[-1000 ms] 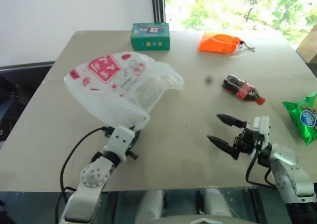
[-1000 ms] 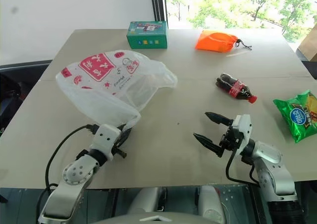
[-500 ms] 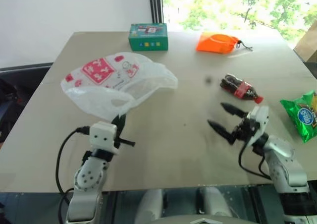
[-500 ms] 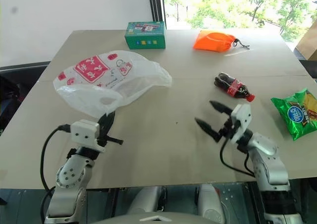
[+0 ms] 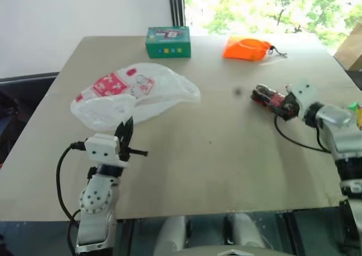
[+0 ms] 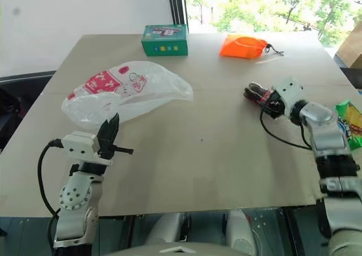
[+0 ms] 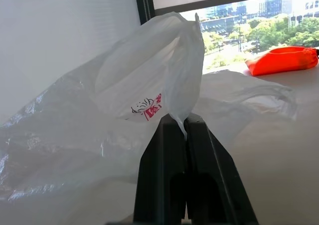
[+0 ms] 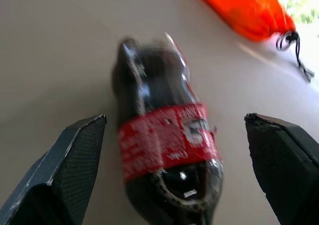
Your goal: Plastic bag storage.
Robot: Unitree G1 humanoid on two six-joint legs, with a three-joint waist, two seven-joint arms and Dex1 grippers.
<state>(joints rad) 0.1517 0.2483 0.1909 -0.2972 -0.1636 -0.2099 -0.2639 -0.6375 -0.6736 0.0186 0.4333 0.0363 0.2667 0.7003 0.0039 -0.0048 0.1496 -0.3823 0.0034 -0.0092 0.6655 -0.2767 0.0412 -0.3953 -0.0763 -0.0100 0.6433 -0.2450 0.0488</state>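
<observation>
Changes since a second ago: right gripper (image 8: 174, 155) has swung from the table's near edge out to the small dark cola bottle with red label (image 5: 270, 97), and left gripper (image 5: 125, 136) has risen with its catch, so the large crinkly translucent white plastic bag with red printed panel (image 5: 133, 92) is drawn upward at its near edge. Item, left gripper: black fingers pressed together, pinching a thin fold of the bag's film between their tips, as the left wrist view shows. Item, right gripper: jaws spread wide, one on each side of the bottle, not touching it. Item, bag: lying slumped on the left half of the table, its far end still resting on the surface. Hazards, as judged: the pinch takes only a sliver of slippery film, which could slide free if pulled further; the round bottle lies on its side and could roll away if one finger nudges it before the other closes. Surface: broad pale beige tabletop (image 5: 215, 148), matt, bearing also a green rectangular box (image 5: 168, 42), a small orange drawstring pouch (image 5: 247, 48) and a green snack packet (image 6: 350, 123) at the right edge. Room: white wall to the left, dark window frame, sunlit trees outside
</observation>
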